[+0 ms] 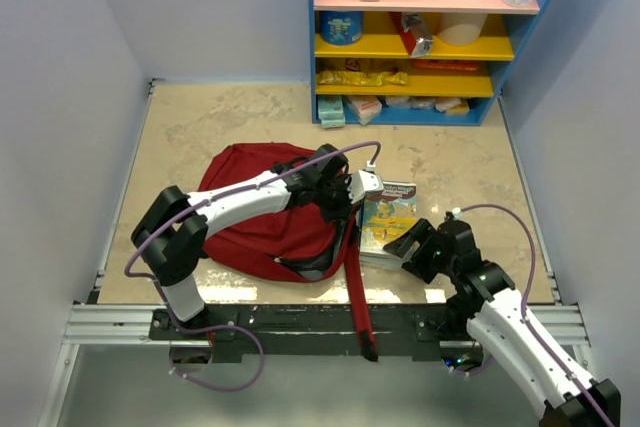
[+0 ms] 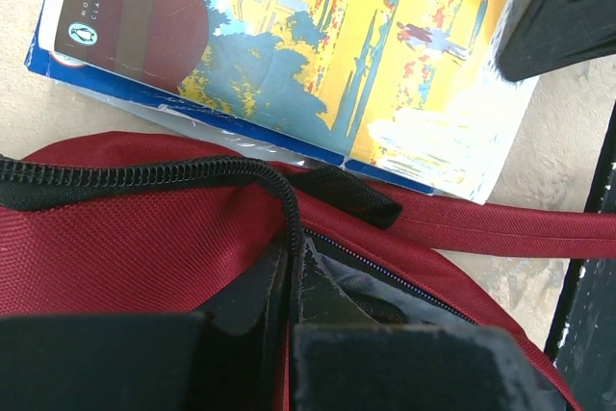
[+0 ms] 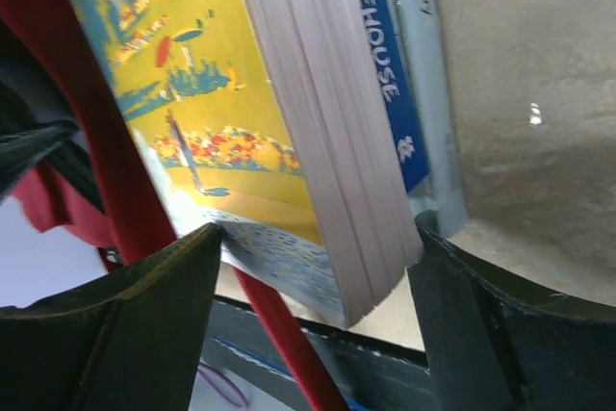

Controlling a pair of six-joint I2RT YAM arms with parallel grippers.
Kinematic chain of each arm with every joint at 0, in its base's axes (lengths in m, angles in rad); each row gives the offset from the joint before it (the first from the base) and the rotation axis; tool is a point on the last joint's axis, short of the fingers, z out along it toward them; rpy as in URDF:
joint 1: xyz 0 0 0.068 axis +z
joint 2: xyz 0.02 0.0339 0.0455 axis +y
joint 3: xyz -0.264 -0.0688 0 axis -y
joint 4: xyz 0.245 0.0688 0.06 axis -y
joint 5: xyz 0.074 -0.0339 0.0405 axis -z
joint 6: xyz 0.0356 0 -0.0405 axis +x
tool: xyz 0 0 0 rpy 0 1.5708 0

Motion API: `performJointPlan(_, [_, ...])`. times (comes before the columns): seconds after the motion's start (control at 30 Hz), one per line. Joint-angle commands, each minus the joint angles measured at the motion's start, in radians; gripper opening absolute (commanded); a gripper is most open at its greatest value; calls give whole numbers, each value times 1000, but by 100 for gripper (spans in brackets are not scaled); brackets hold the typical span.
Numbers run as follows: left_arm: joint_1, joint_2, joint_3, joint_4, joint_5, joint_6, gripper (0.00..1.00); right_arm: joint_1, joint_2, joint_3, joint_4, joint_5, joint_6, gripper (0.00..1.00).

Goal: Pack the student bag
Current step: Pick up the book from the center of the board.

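okay, the student bag lies slumped on the table, its mouth turned toward the right arm's side. my left gripper is clenched on the bag's opening edge, right where the black zipper curls over. i read that as a holding job: pinch the lip and keep the mouth lifted apart so something can slide in.

the left arm reaches right across the top of the bag, elbow raised, wrist dipped down at the mouth.

just beside the bag's mouth sits a stack of books, a yellow-and-blue paperback on top and a blue book under it. the bag's long red strap runs along the stack's bag-side edge. my guess is the stack is parked there because it's the shortest trip into the opening.

now the right gripper: fingers spread wide, straddling the stack's corner away from the bag, one finger by the paperback's cover, the other by the edges of the books. the pads look right up against the stack, but i can't tell whether they bite. nothing looks lifted.

the right arm comes in low toward the bag, forearm stretched out, wrist rolled so the fingers stand either side of the stack.

i'd say we're at the pick-up step, and the bag has nothing packed through that mouth that i can see.
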Motion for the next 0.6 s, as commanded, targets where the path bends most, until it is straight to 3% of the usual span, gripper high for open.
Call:
performJointPlan(0.0, [0, -58, -9, 35, 24, 21, 0, -3, -68, -59, 115, 31, 99, 79])
performJointPlan(0.33, [5, -94, -30, 20, 34, 30, 0, -3, -157, -91, 112, 101, 164, 71])
performJointPlan(0.57, [5, -114, -24, -5, 37, 42, 0, -5, -194, -107, 109, 111, 176, 55])
